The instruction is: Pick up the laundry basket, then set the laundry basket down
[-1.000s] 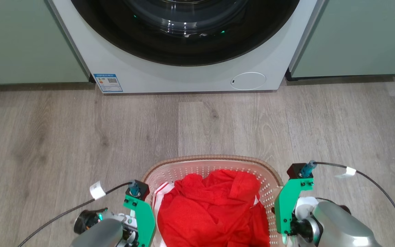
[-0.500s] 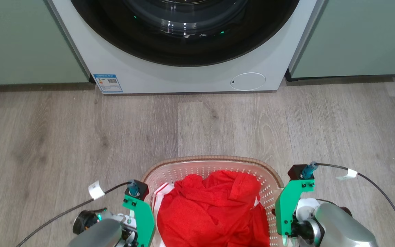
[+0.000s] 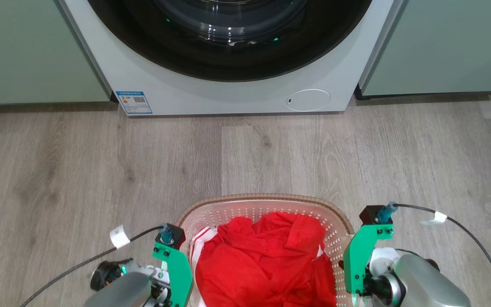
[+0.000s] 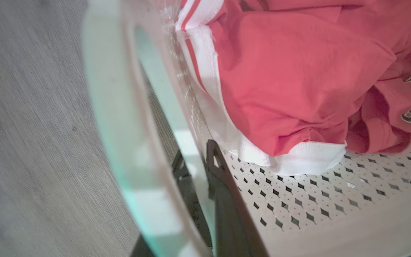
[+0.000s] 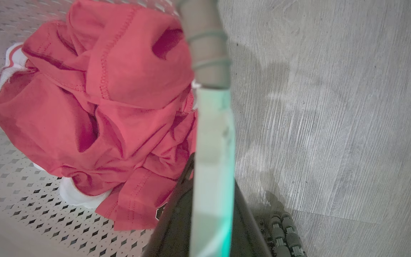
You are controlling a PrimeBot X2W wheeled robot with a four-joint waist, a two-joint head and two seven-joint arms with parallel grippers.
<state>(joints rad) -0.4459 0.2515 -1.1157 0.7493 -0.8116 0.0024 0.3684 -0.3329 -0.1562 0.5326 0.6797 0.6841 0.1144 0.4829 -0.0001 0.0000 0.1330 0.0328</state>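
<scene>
Green brackets (image 3: 358, 256), silver forearms (image 3: 424, 281) (dark left end effector fingers (image 4: 227, 214))

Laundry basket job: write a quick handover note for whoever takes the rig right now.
Left hand: shut on the basket at its left handle.
Right hand: shut on the right handle.
Basket: between the hands, over the floor in front of the washer, red clothes inside. I can't tell if it is off the floor.
Done: both grips.
Left: lift if not yet up, then set it down.
</scene>
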